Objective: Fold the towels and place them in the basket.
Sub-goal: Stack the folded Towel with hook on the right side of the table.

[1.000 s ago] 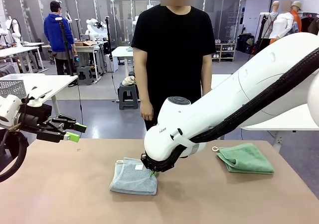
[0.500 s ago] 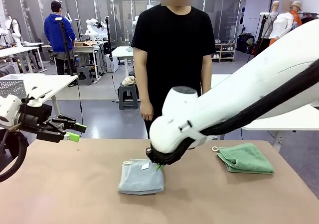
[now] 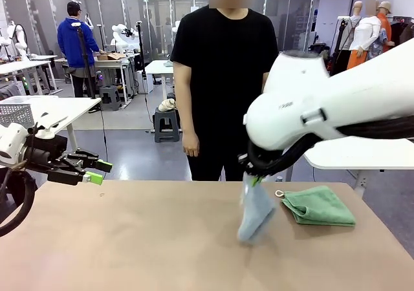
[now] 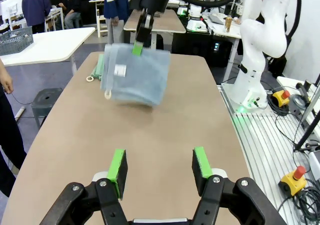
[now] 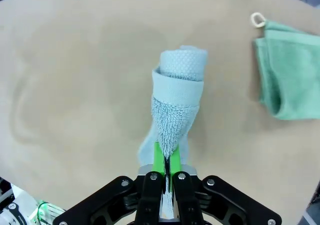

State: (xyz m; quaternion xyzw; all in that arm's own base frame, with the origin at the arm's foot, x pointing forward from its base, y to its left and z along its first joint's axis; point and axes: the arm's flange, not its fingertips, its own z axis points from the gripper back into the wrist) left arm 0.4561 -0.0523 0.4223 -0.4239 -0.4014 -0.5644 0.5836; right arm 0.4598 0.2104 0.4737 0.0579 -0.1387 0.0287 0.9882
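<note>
A folded pale blue-grey towel (image 3: 256, 209) hangs above the table (image 3: 129, 239), pinched at its top edge by my right gripper (image 3: 253, 180), which is shut on it. The right wrist view shows that towel (image 5: 176, 102) dangling from the shut gripper (image 5: 166, 171); from the left wrist it is the blue towel (image 4: 137, 72) held off the tabletop. A folded mid-green towel (image 3: 319, 205) with a loop tag lies flat at the right; it is also in the right wrist view (image 5: 290, 72). My left gripper (image 3: 97, 172) hovers open at the far left, nothing between its fingers (image 4: 118, 169). The basket is in view at the left.
A person in black stands at the table's far edge (image 3: 223, 77), hands down. A pale grey mesh basket (image 3: 16, 113) sits on a side table at the left. The other arm's base (image 4: 257, 50) and cabling stand beside the table's edge.
My right gripper has lifted the blue-grey towel off the table's middle and carried it up and to the right, toward the green towel. The left gripper has stayed still.
</note>
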